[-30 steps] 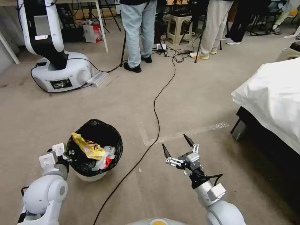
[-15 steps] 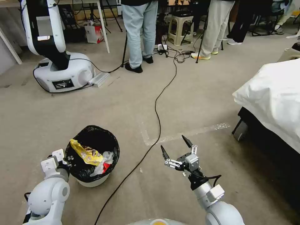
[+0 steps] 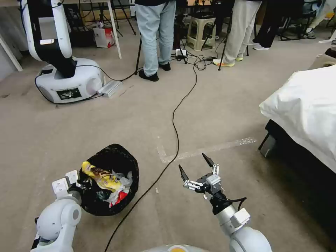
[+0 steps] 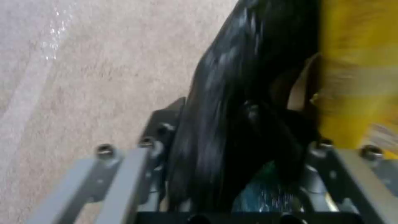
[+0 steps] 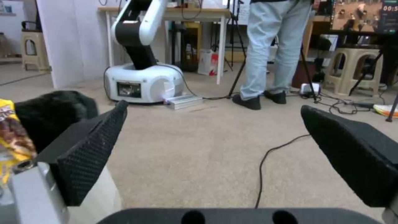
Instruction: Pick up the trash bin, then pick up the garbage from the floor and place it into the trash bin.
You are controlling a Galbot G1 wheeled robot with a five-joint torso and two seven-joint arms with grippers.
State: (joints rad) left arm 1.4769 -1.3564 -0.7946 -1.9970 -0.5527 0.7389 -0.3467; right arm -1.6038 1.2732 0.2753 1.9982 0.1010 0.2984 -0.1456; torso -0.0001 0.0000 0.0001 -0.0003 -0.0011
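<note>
The left gripper clamps the trash bin rim, lower left; tilted, its garbage could spill. The right gripper hangs open, lower centre.

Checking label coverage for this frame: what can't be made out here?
- Left hand, head view: fingers hidden behind its wrist and the trash bin's rim. Left wrist view: black liner bag sits between the fingers; motion blur hides any contact.
- Bin's white wall: covered by the tilted rim in the head view.
- Garbage under the yellow wrapper: piled, too small to name.
- Bed: cut off by the head view's edge.
- Right hand: open, empty.
</note>
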